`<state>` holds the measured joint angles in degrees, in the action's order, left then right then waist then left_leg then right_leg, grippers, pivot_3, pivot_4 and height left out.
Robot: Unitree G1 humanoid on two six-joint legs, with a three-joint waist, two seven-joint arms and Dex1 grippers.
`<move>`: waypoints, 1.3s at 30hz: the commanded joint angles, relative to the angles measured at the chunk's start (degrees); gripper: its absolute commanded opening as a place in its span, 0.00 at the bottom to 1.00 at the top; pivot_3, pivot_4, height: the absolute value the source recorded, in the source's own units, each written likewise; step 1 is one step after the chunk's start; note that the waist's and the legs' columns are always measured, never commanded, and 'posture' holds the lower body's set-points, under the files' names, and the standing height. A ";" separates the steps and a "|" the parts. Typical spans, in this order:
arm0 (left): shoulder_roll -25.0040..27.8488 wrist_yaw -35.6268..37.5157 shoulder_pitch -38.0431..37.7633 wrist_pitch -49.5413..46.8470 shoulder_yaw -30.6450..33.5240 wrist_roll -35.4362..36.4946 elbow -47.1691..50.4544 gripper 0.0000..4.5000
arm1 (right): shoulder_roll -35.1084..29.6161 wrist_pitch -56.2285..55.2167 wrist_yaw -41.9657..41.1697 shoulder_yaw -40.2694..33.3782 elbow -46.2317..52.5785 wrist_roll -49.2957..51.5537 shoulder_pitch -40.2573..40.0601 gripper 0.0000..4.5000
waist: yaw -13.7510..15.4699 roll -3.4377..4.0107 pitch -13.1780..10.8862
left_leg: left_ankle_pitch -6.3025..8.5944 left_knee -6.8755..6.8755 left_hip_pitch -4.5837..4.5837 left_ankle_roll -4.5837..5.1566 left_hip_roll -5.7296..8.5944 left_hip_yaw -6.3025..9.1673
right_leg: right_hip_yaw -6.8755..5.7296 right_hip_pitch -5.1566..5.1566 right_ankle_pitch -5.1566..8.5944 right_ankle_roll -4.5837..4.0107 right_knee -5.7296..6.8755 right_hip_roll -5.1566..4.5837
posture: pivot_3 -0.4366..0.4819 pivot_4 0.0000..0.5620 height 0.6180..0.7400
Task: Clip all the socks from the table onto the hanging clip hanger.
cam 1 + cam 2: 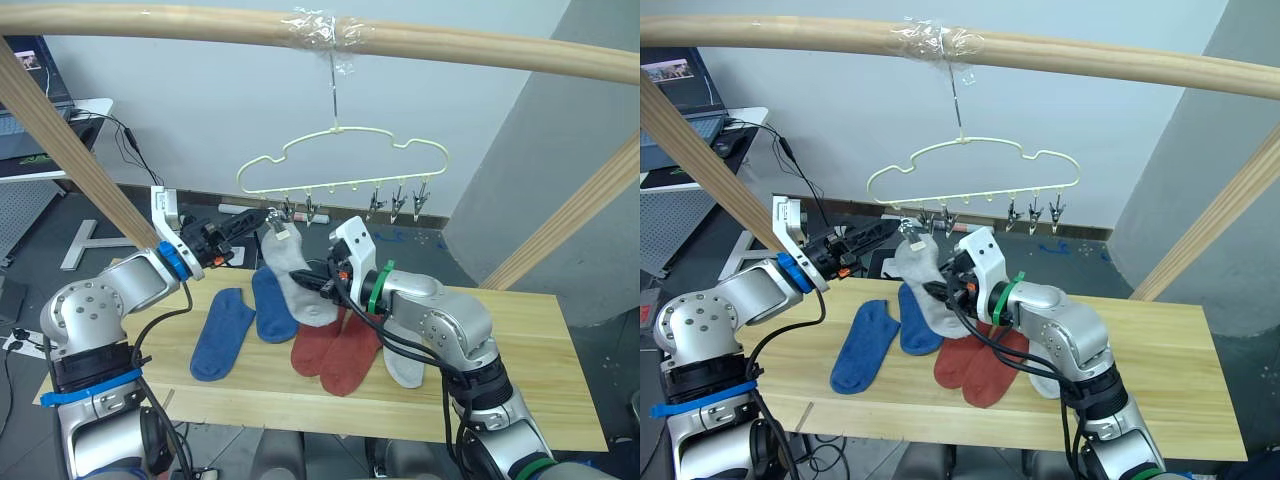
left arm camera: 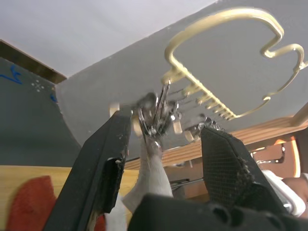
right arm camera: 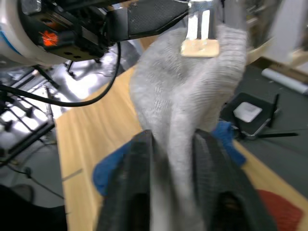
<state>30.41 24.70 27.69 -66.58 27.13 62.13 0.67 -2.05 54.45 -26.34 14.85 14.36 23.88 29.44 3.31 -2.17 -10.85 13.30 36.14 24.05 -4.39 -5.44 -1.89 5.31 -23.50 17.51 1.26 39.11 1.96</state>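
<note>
A pale yellow-green clip hanger (image 1: pixel 340 158) hangs by its hook from the top pole, with small dark clips along its lower bar. One light grey sock (image 1: pixel 293 268) hangs from a clip (image 2: pixel 156 113) at the hanger's left end. My left gripper (image 1: pixel 262 217) is open, its fingers (image 2: pixel 108 159) on either side of that clip without touching it. My right gripper (image 1: pixel 317 283) is opening around the lower part of that grey sock (image 3: pixel 183 96). On the table (image 1: pixel 520 340) lie two blue socks (image 1: pixel 222 332), two rust-red socks (image 1: pixel 345 358) and another grey sock (image 1: pixel 405 365).
A round wooden pole (image 1: pixel 450 45) spans the top, with slanted poles at left (image 1: pixel 80 160) and right (image 1: pixel 570 230). Free clips (image 1: pixel 398 205) hang toward the hanger's right. A desk with a laptop (image 1: pixel 680 95) and cables stands behind at left.
</note>
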 commanded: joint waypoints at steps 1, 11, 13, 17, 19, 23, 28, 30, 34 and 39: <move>1.78 1.96 -1.26 2.05 -0.88 -1.09 3.22 0.58 | -0.80 0.24 -0.97 -0.04 2.54 1.53 -0.86 0.61 | 0.02 0.00 0.00 | 0.00 0.00 0.00 0.01 0.00 0.00 | -0.01 0.00 0.00 0.00 0.00 0.00 | 0.73 0.32 1.00; 2.70 6.52 -9.10 16.02 -11.57 -13.86 15.79 0.58 | -13.48 -1.34 -2.45 -4.79 12.88 0.89 -9.16 1.00 | 0.65 0.01 -0.01 | 0.01 -0.02 0.02 0.01 0.03 -0.02 | 0.03 0.00 0.00 0.00 -0.06 -0.02 | 0.72 0.35 1.00; 1.91 7.06 -9.44 20.42 -14.05 -17.22 17.61 0.54 | -18.52 -2.87 -4.09 -5.19 16.65 0.21 -11.55 1.00 | 1.16 0.01 -0.01 | 0.02 -0.01 0.03 0.03 0.06 -0.03 | 0.05 0.00 0.00 0.00 -0.06 -0.03 | 0.71 0.35 1.00; 0.05 6.66 -10.20 28.86 -18.89 -24.75 20.21 0.33 | -23.06 -1.43 -5.65 -11.20 23.49 5.12 -14.81 1.00 | 1.22 0.04 -0.03 | 0.02 0.00 0.01 0.05 0.06 -0.02 | 0.06 0.03 0.00 -0.01 -0.05 -0.02 | 0.69 0.36 1.00; -1.35 5.12 -10.30 30.83 -20.19 -26.88 20.59 0.27 | -23.63 -0.97 -5.36 -14.06 25.39 7.22 -15.05 1.00 | 0.88 0.04 -0.03 | 0.02 0.00 -0.05 0.06 0.05 -0.02 | 0.11 0.06 -0.01 -0.02 -0.04 0.00 | 0.67 0.36 1.00; -3.82 3.41 -11.02 35.64 -21.99 -31.31 20.72 0.27 | -25.22 -1.30 -5.09 -16.16 27.23 8.80 -14.76 1.00 | 0.84 0.04 -0.03 | 0.02 0.01 -0.08 0.07 0.05 -0.02 | 0.13 0.10 -0.03 -0.05 -0.04 0.03 | 0.66 0.36 1.00; -6.09 0.56 -12.35 43.46 -23.88 -39.31 19.16 0.35 | -24.89 -1.84 -3.90 -18.06 27.48 10.87 -12.87 1.00 | 0.88 0.04 -0.03 | 0.02 0.04 -0.08 0.08 0.06 -0.02 | 0.13 0.12 -0.03 -0.05 -0.05 0.03 | 0.65 0.36 1.00; -7.30 -0.39 -12.83 45.32 -24.38 -41.14 18.44 0.45 | -24.84 -1.93 -3.53 -18.65 27.37 11.57 -11.92 1.00 | 0.96 0.04 -0.03 | 0.02 0.05 -0.08 0.09 0.06 -0.01 | 0.13 0.14 -0.04 -0.06 -0.05 0.03 | 0.65 0.36 1.00; -9.60 -1.78 -12.37 47.64 -25.36 -43.72 16.44 0.69 | -25.60 -2.15 -3.44 -19.42 27.21 12.97 -10.69 1.00 | 1.01 0.03 -0.03 | 0.02 0.08 -0.08 0.10 0.06 0.00 | 0.10 0.18 -0.04 -0.06 -0.05 0.02 | 0.65 0.35 1.00; -13.08 -3.21 -10.61 50.54 -26.24 -46.61 11.68 0.69 | -26.71 -2.91 -4.37 -20.18 26.87 14.90 -9.17 1.00 | 1.03 0.03 -0.03 | 0.02 0.13 -0.08 0.10 0.06 0.02 | 0.07 0.21 -0.05 -0.07 -0.03 0.02 | 0.65 0.35 1.00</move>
<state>18.17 22.26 15.86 -18.28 1.46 16.68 12.72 -28.21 53.05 -30.00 -3.42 39.31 37.20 19.18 4.34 -2.14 -10.88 13.31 36.27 23.98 -4.28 -5.37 -1.86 5.37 -23.29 17.46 1.20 39.08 1.99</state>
